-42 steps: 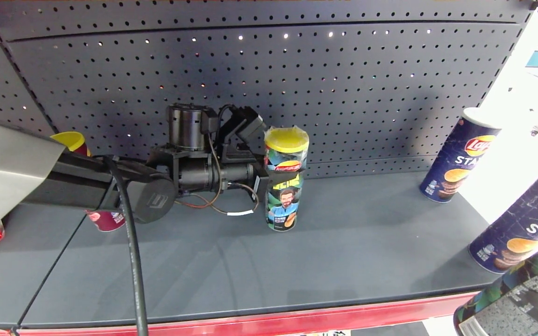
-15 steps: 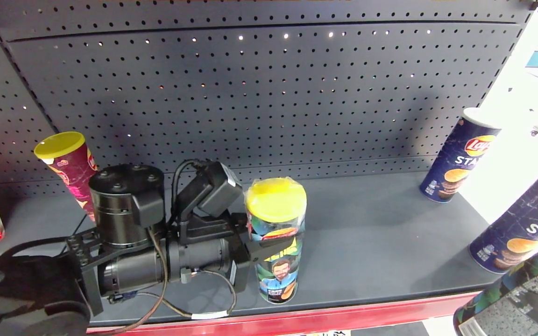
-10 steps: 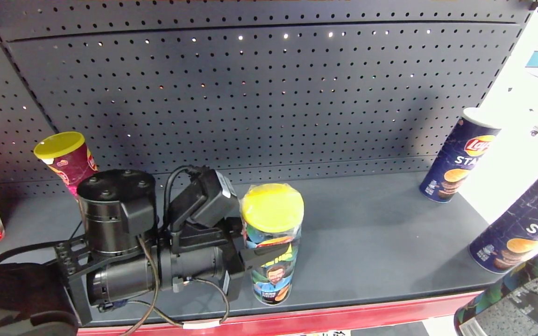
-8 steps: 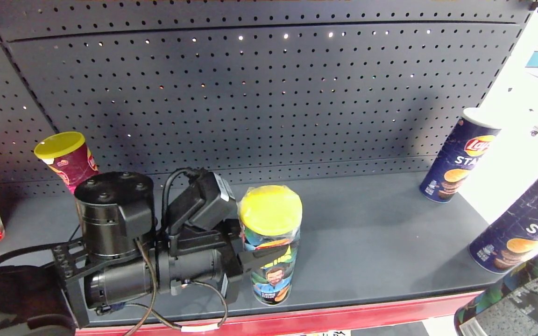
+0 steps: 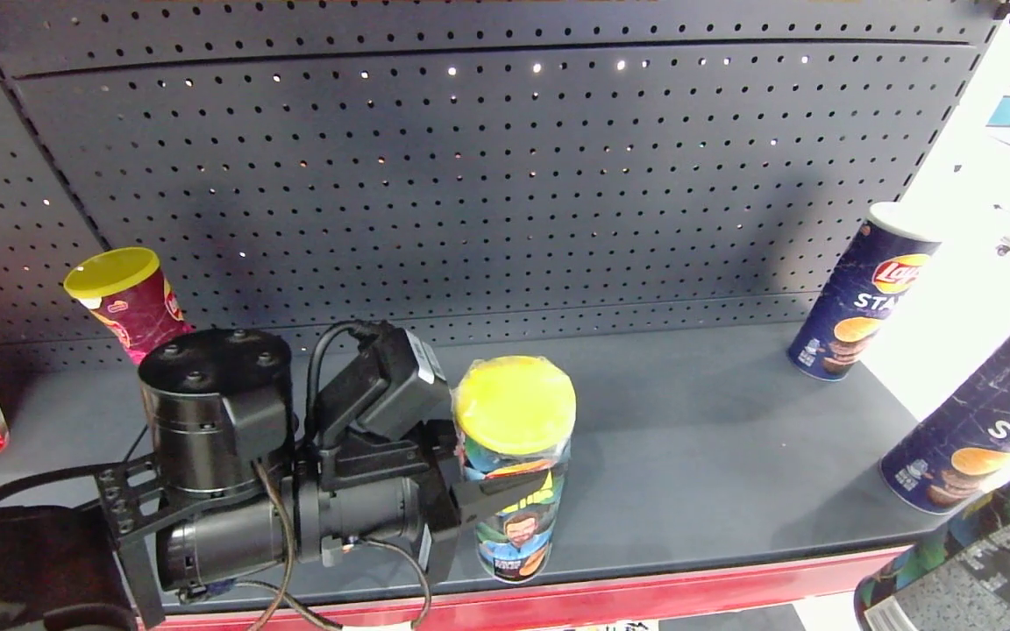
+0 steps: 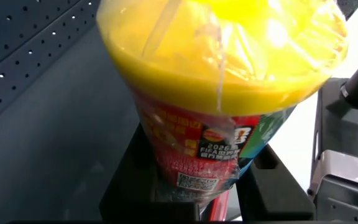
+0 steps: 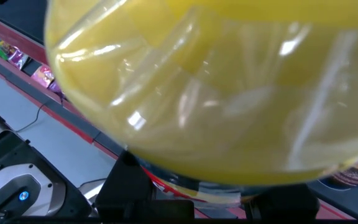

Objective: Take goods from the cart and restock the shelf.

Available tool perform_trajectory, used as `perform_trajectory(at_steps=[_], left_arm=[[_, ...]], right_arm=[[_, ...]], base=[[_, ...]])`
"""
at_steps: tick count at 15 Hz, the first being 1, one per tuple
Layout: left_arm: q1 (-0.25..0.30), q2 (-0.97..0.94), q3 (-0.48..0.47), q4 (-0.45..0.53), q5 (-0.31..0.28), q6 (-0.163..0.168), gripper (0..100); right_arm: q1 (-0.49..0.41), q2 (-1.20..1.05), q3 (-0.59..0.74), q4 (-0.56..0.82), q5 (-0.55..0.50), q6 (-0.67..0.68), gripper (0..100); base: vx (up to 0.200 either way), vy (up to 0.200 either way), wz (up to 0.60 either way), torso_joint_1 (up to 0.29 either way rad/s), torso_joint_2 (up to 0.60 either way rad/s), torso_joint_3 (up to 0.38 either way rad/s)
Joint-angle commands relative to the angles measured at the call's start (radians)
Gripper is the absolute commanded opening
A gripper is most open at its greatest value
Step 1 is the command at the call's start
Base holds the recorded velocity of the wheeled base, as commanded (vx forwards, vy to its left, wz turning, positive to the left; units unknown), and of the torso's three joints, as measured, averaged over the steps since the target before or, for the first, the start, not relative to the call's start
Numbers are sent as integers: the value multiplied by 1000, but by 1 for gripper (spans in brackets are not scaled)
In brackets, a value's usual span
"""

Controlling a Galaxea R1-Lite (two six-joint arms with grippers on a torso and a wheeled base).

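– Now drawn back from the rear to the shelf (image 5: 698,456) front edge, left gripper (image 5: 509,486) clamped round the yellow-lidded can (image 5: 515,403).
– Not placed yet, then; right gripper (image 7: 204,202) likewise closed on second can (image 7: 216,81).

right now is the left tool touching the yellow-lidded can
Touching. Head view: the left tool is closed round the yellow-lidded can, one finger pressed flat across its label. The left wrist view agrees.

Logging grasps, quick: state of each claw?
Left claw: shut on yellow-lidded cartoon-print crisp tube.
Right claw: shut on another yellow-lidded plastic-wrapped tube.
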Motion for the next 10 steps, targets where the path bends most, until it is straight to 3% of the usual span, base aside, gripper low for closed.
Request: perform_trajectory(at_steps=[1,10], left_arm=[[-9,0,0,-1,-1,-4,0],[-10,1,44,-2,0,-4,0]], right_arm=[[0,-4,0,0,1,0,0],[0,-7,4,2,1,0,0]], base=[[0,0,0,0,0,0],[0,0,0,0,0,0]])
